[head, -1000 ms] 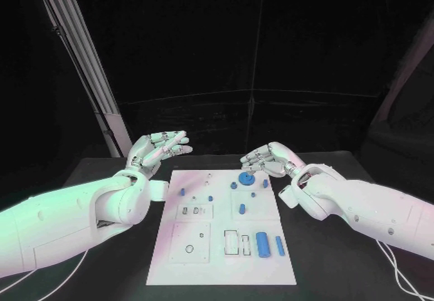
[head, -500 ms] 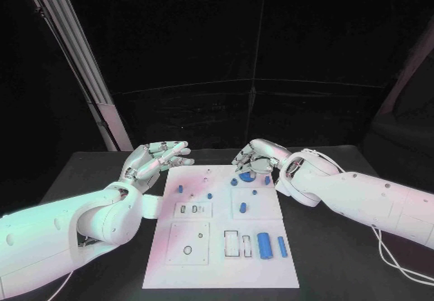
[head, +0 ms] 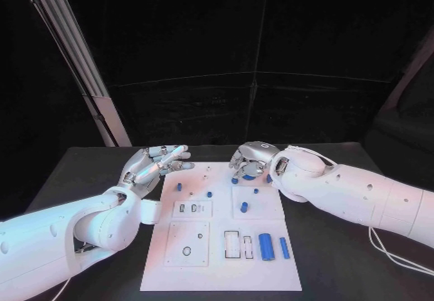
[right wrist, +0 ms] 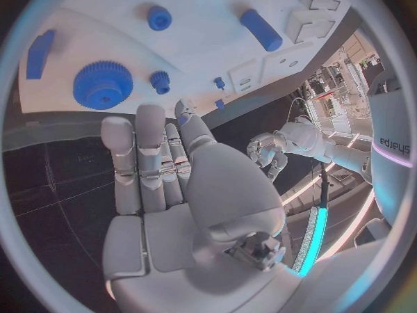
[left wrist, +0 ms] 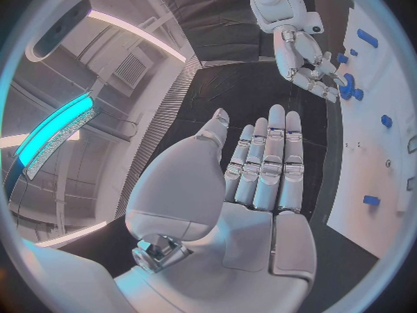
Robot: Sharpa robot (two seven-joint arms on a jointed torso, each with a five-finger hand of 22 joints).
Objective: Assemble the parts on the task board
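While both arms reach in over the black table [head: 81, 166], the white rectangular task board [head: 271, 276] lies flat at table centre, long axis running away from the robot.

L hand [head: 155, 162]: silver, hovering just off the board's far-left corner, over bare table. Fingers straight and close together, thumb apart, palm empty per left wrist view [left wrist: 260, 181]. Holds nothing, touches nothing.

R hand [head: 251, 160]: silver, over the board's far edge, right of middle. Fingers extended side by side, nothing in the palm in right wrist view [right wrist: 160, 163]; fingertips sit just above the blue toothed gear [right wrist: 103, 84]. Contact w/ gear: cannot tell. In head view the gear [head: 247, 177] is mostly hidden under the hand.

Parts on board, blue plastic:
- small toothed gear [right wrist: 160, 81], just beside the big gear.
- flat blue block [right wrist: 40, 52] near far-right edge.
- short round peg [head: 178, 187], far-left area.
- small stud [head: 209, 194], mid-board, near the peg.
- upright peg [head: 244, 206], in the square panel right of centre.
- large blue cylinder [head: 266, 245], lying near the near-right corner.
- thin blue bar [head: 284, 248], just beside the cylinder, nearer the right edge.
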